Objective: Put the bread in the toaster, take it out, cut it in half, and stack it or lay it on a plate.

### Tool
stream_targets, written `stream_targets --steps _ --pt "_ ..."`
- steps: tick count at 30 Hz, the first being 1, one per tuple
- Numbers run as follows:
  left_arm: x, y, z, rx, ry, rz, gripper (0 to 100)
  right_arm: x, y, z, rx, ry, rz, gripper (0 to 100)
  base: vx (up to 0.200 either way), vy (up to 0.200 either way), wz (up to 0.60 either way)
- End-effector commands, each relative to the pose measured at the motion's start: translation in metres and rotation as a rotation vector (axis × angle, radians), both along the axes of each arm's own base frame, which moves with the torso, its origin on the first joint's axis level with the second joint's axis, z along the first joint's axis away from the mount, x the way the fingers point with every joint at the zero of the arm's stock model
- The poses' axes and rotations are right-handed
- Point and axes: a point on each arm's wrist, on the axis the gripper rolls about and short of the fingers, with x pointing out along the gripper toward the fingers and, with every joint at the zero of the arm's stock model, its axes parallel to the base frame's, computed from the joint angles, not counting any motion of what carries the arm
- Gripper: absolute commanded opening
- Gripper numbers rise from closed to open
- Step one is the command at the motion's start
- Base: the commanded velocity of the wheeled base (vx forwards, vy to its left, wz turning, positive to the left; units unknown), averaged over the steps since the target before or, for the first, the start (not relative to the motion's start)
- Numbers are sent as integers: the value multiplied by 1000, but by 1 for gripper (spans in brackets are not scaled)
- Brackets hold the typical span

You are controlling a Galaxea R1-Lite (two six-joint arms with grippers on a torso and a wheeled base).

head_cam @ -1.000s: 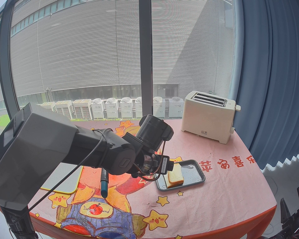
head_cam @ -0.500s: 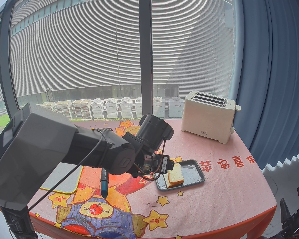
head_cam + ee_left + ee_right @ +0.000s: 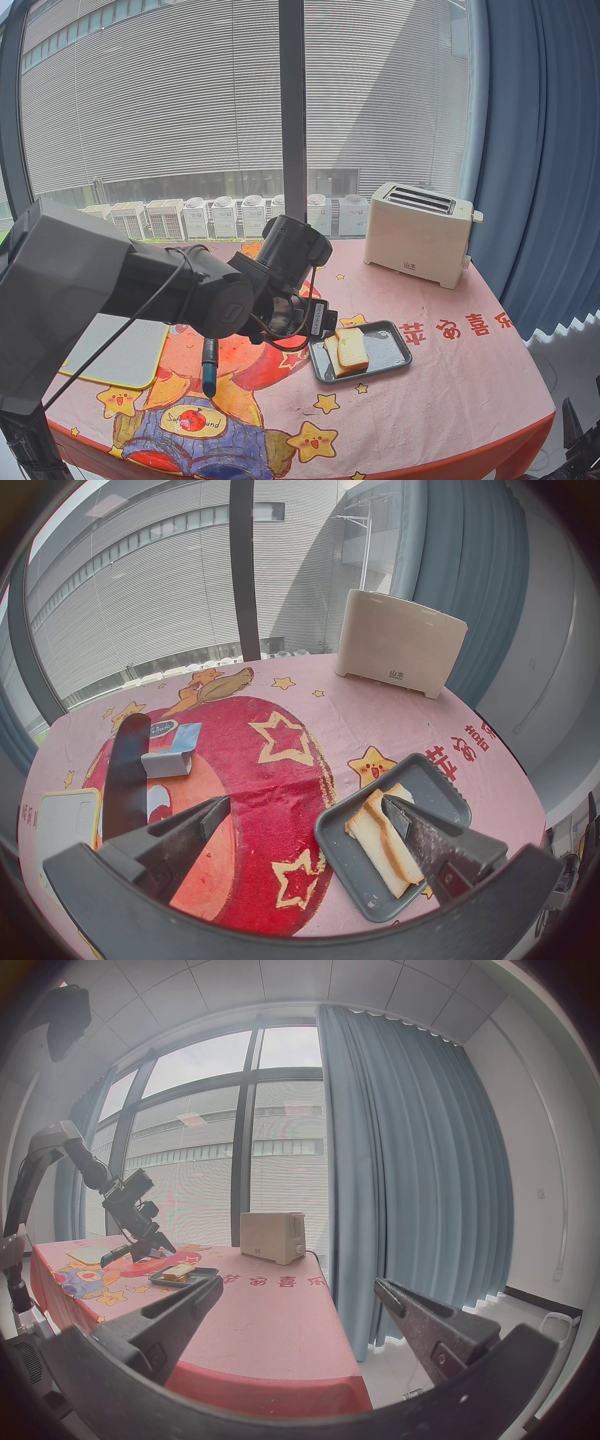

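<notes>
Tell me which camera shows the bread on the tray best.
The left wrist view: the bread is close and seen from above, its two halves overlapping on the tray. The head view shows it smaller and farther off; the right wrist view shows it tiny and distant.

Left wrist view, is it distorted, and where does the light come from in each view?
Left wrist view: fisheye, dark corners, window frame bowed, daylight behind the toaster. Head view: tray reflects daylight. Right wrist view: curtain curves, same daylight.
</notes>
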Motion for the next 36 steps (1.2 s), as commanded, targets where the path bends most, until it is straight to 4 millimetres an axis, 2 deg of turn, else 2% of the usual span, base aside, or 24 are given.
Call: stream_targets --steps 1,7,15,20,21,24,32,36 --pt "1 6 5 -3 -11 8 100 0 0 -5 0 1 0 100 0 0 0" --pt "3 9 7 -4 -14 16 100 0 0 -5 0 1 0 100 0 0 0" --pt "10 31 28 -36 -57 69 100 0 0 -5 0 1 0 100 0 0 0" --pt "9 35 37 -43 -83 67 100 0 0 -5 0 1 0 100 0 0 0" --pt "13 47 44 -53 -108 93 100 0 0 -5 0 1 0 100 0 0 0" --pt "13 53 52 -69 -140 104 100 0 0 -5 0 1 0 100 0 0 0" --pt "21 90 75 -68 -205 170 100 0 0 -5 0 1 0 100 0 0 0" --pt "25 104 80 -52 -229 194 100 0 0 -5 0 1 0 100 0 0 0"
